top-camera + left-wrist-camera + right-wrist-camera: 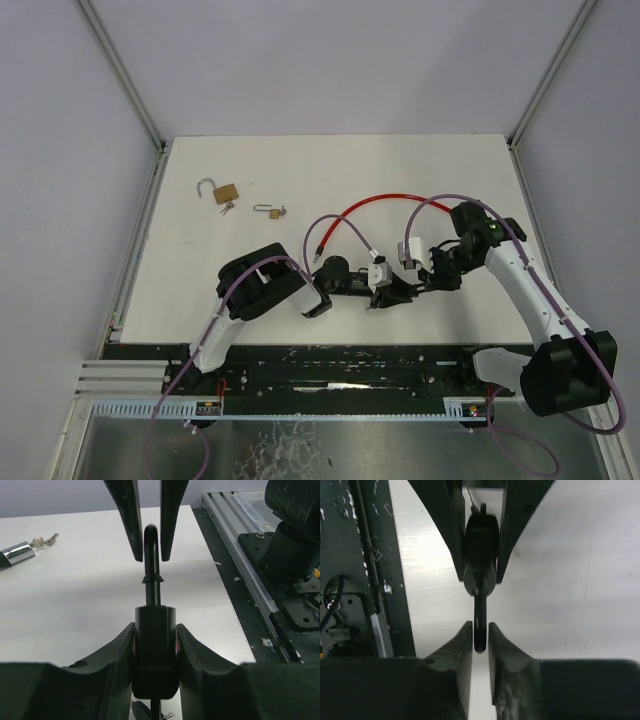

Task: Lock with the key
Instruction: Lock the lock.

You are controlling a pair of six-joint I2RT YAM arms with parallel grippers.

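- Lying toward the far left of the table (300, 170), a brass padlock (226, 192) and a smaller padlock (270, 210) sit well apart from both arms.
- The left gripper (155, 627) is clamped on the black lock body (155, 650), one finger against each side.
- The shackle (151, 570) sticks out of that body toward the right arm.
- The right gripper (480, 630) is parted only narrowly, its fingers flanking the shackle's rounded end with a sliver of gap on either side.
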